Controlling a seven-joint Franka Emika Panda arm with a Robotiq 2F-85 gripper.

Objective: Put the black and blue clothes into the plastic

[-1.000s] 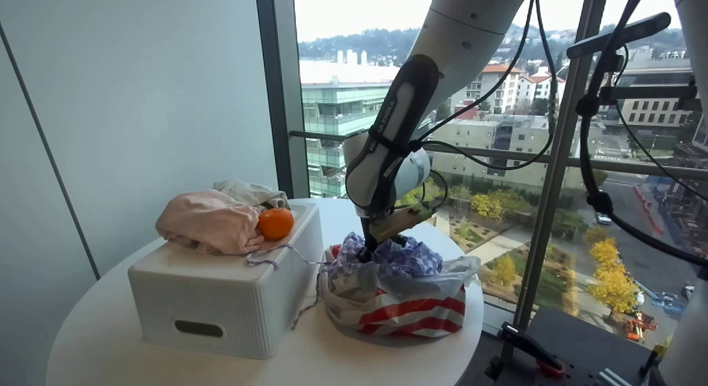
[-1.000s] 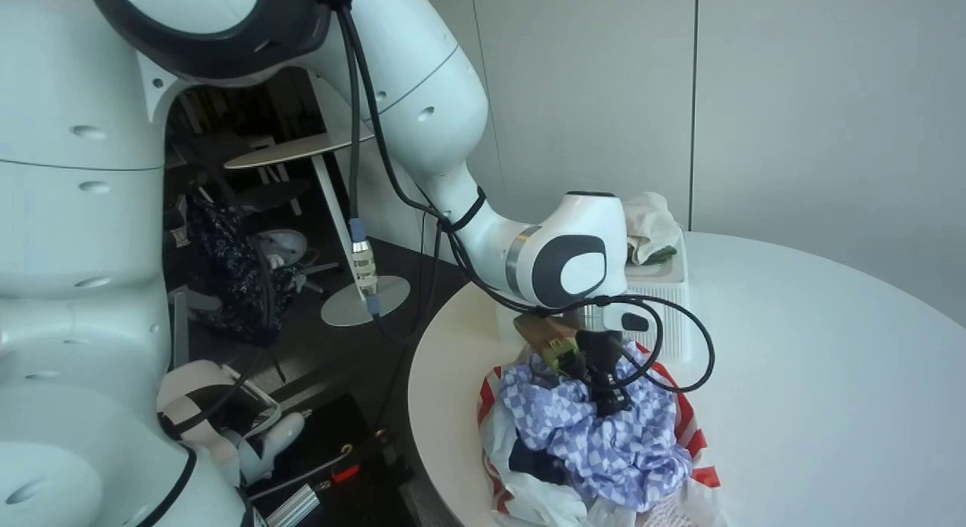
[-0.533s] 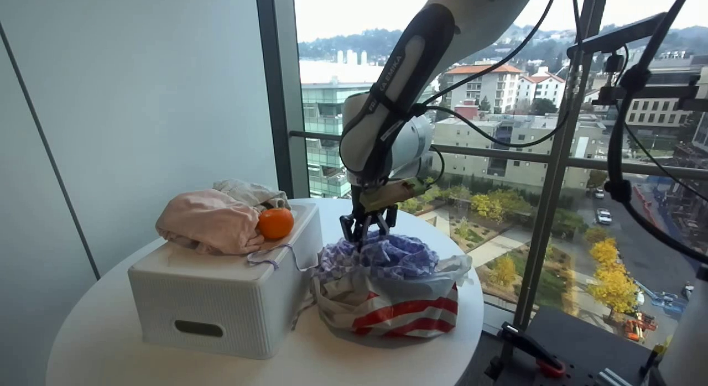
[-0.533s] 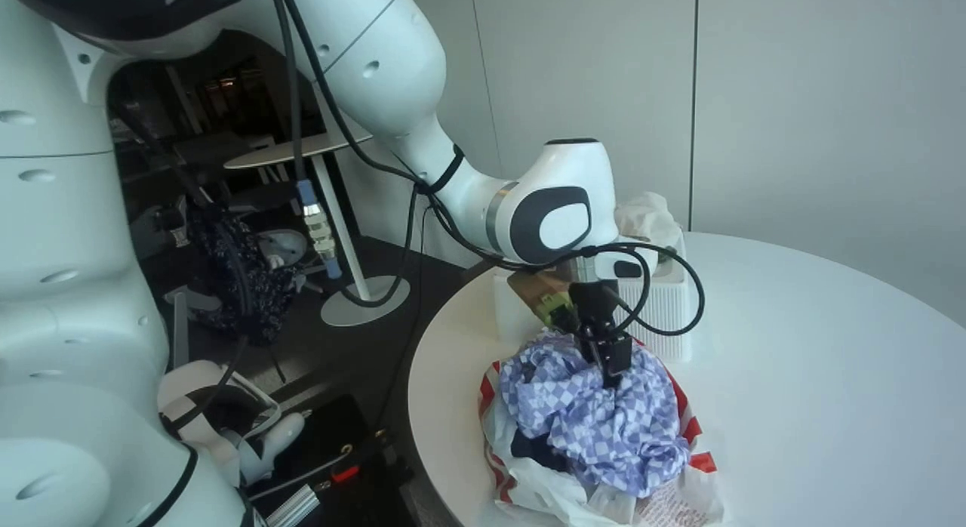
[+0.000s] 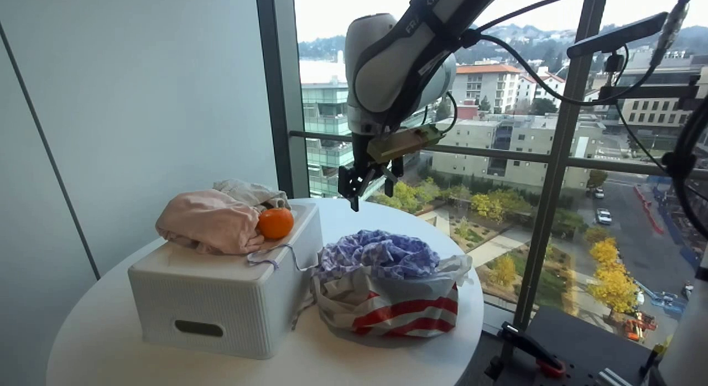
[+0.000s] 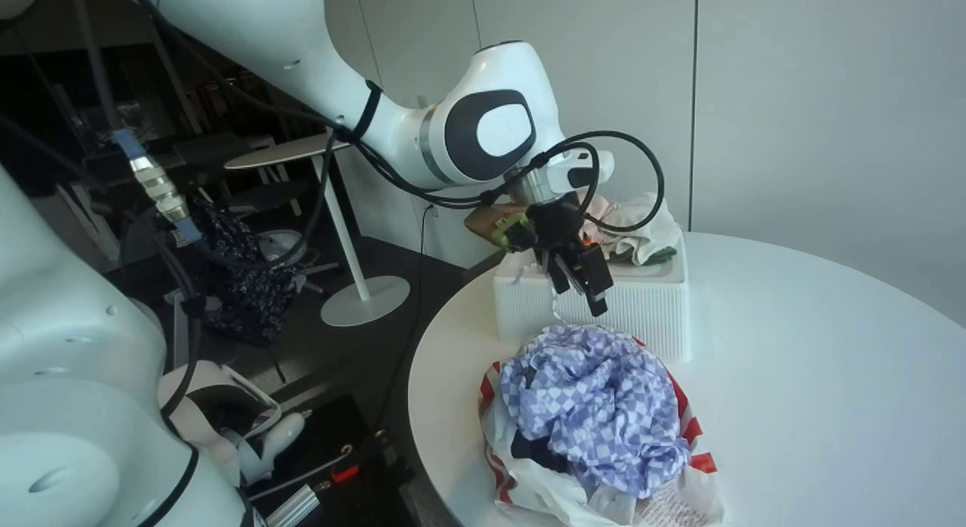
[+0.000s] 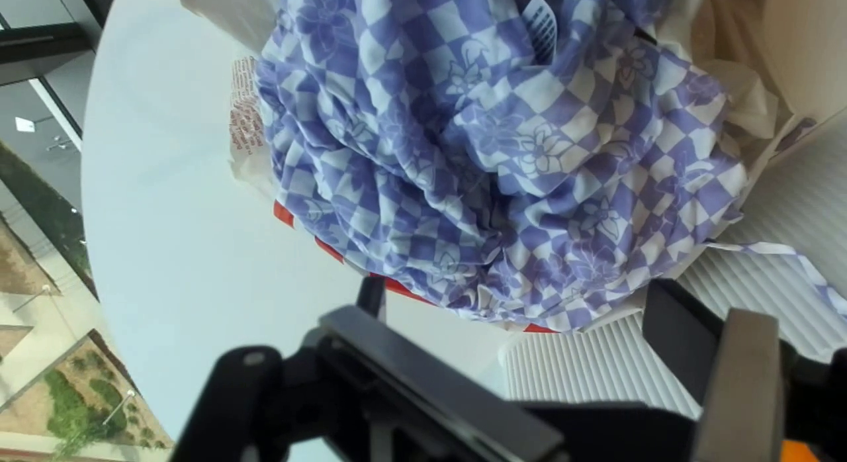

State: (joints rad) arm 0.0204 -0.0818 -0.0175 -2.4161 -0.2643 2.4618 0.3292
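Your claw (image 5: pixel 371 199) is hanging above and apart from the blue checked cloth (image 5: pixel 381 253), at its twelve o'clock in both exterior views; the jaws are standing wide apart, gripping nothing. The cloth is sitting in the mouth of the striped plastic bag (image 5: pixel 409 314), bulging above the rim, while a dark cloth (image 6: pixel 537 450) is showing at its eight o'clock. In an exterior view, at the bag's nine o'clock, the white box (image 5: pixel 199 297) is supporting a pink cloth (image 5: pixel 207 220), with an orange fruit (image 5: pixel 275 223) resting at its three o'clock.

One bag (image 5: pixel 409 311) — one box (image 5: pixel 207 297), one fruit (image 5: pixel 275 224)
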